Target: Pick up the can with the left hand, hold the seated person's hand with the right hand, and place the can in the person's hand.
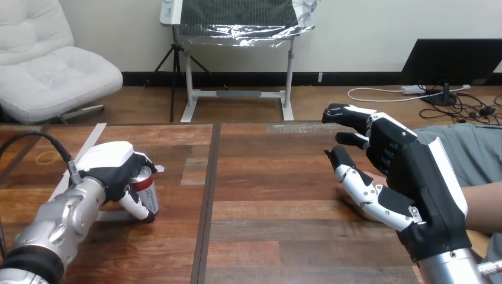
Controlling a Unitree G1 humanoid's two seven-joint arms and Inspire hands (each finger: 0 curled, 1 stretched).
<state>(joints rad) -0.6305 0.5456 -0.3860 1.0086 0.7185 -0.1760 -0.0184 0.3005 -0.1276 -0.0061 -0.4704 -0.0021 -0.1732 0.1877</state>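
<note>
Head view, single moment.

Left hand (112, 168): low over the left part of the wooden table (272, 195), at the end of the silver forearm that entered from the lower left corner. Its fingers and thumb were curled round the can (146, 188), but the grasp was not yet closed on it. White back shell faced up and away from the camera.

Can: silver-white body with a red upper band, silver top, roughly upright with a slight lean. It sat left of the dark seam (208, 195) between the table boards, near the table's left side. The lower end was at table level, with a fingertip beside it. Could not tell whether the base rested on the wood or was just clear of it.

Right hand (408, 171): at the right part of the table, raised, with its back toward the camera. Fingers were extended and spread, the thumb reaching forward and left, nothing clasped in it.

Person's hand (360, 208): lay on the table just beyond and under the right hand's thumb, mostly hidden by it. The person's forearm (482, 204) came in from the right edge. No robot finger was seen curled round the person's hand. Could not tell whether the two touched.

The can and the person's hand were well apart, at opposite sides of the table.
</note>
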